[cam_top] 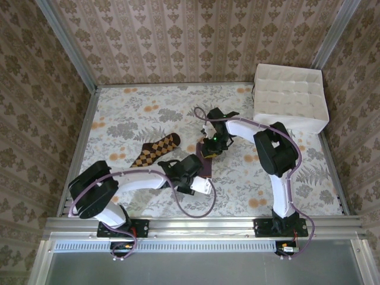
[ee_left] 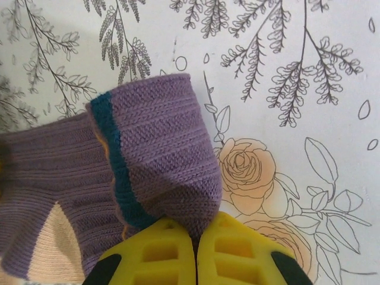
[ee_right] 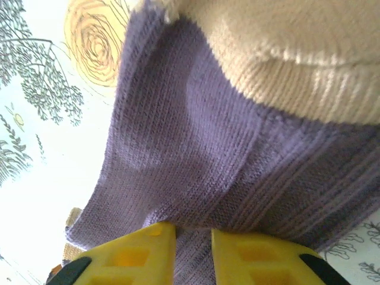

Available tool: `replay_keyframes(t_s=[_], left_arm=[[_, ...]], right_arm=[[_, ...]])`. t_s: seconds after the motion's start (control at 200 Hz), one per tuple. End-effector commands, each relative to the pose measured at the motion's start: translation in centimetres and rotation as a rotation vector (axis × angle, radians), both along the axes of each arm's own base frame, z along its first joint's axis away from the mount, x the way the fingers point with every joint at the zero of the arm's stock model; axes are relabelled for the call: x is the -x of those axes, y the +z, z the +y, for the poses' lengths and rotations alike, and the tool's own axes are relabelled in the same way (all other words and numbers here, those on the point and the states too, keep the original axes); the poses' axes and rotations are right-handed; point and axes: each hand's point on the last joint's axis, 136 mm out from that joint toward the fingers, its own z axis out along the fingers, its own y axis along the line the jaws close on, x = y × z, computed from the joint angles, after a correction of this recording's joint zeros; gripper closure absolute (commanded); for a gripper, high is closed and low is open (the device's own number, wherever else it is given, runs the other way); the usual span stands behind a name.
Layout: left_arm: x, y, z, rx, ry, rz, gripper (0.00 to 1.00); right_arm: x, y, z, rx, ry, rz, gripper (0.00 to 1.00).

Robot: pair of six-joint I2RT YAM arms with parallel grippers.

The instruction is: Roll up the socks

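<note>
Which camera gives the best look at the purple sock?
Left wrist: the purple sock shows its folded end and teal stripe clearly. Right wrist sees purple and cream knit very close up. From above, the arms cover most of it.

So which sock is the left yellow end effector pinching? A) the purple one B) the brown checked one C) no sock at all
A: the left end effector pinches the purple sock, and the right end effector is open over it; the brown checked sock lies flat beside them.
</note>
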Motion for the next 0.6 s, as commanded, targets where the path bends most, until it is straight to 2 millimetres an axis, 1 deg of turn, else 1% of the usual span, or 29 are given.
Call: replay_keyframes(t_s=[0.0,0.14,0.22,0.24,0.445,0.5,0.595], left_arm=[[4.2,-1.4,3.4,-0.148,0.046,0.329,1.00],[3.3,-1.0,3.2,-0.151,0.095,0.416,1.00],[2.8,-1.0,3.1,-0.154,0.111,0.442,1.00],[2.7,-0.9,3.1,-0.153,0.113,0.450,1.00],[2.5,-0.3,2.9,-0.150,0.103,0.532,1.00],[2.5,-0.1,2.9,-0.148,0.095,0.546,1.00],[2.4,0.2,2.9,-0.150,0.094,0.599,1.00]], right_arm=[[-1.3,1.3,-1.0,-0.015,0.038,-0.081,0.71],[-1.1,3.6,-2.0,-0.100,-0.021,-0.152,0.65],[-0.1,4.0,-2.8,-0.137,-0.064,-0.166,0.63],[-0.3,4.5,-2.7,-0.154,-0.069,-0.195,0.63],[3.0,4.8,-4.3,-0.187,-0.099,-0.285,0.61],[3.8,5.3,-4.6,-0.207,-0.102,-0.321,0.61],[6.0,6.2,-4.7,-0.244,-0.078,-0.396,0.61]])
